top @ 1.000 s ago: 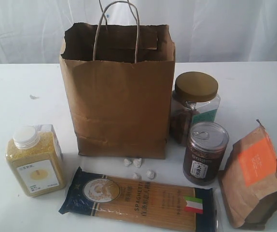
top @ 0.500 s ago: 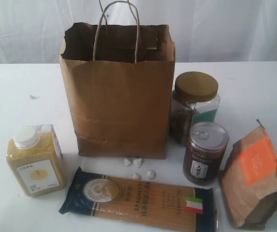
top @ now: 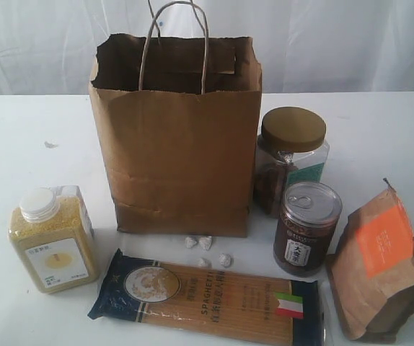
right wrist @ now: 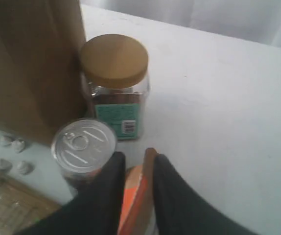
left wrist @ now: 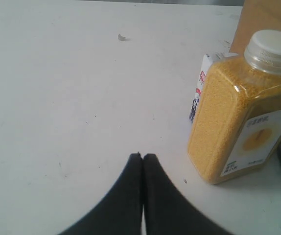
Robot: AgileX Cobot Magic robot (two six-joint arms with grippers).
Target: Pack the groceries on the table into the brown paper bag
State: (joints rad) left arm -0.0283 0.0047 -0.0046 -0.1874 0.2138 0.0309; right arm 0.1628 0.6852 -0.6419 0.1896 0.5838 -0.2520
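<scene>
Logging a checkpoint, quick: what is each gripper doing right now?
Left gripper: closed, empty.
Right gripper: slightly open, holding nothing; pouch seen through the gap.

Bag [top: 178, 166] upright, open; bottle [top: 52, 241] left; jar [top: 293, 155], can [top: 306, 229], pouch [top: 380, 267] right.

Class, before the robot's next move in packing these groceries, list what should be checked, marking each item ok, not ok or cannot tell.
1. The brown paper bag stands upright, mouth open: ok.
2. Room inside the bag: cannot tell, its inside is too dark.
3. The left fingers are shut and empty: ok.
4. The right fingers are parted, holding nothing: ok.
5. A gap between the can and the orange-labelled pouch: cannot tell.
</scene>
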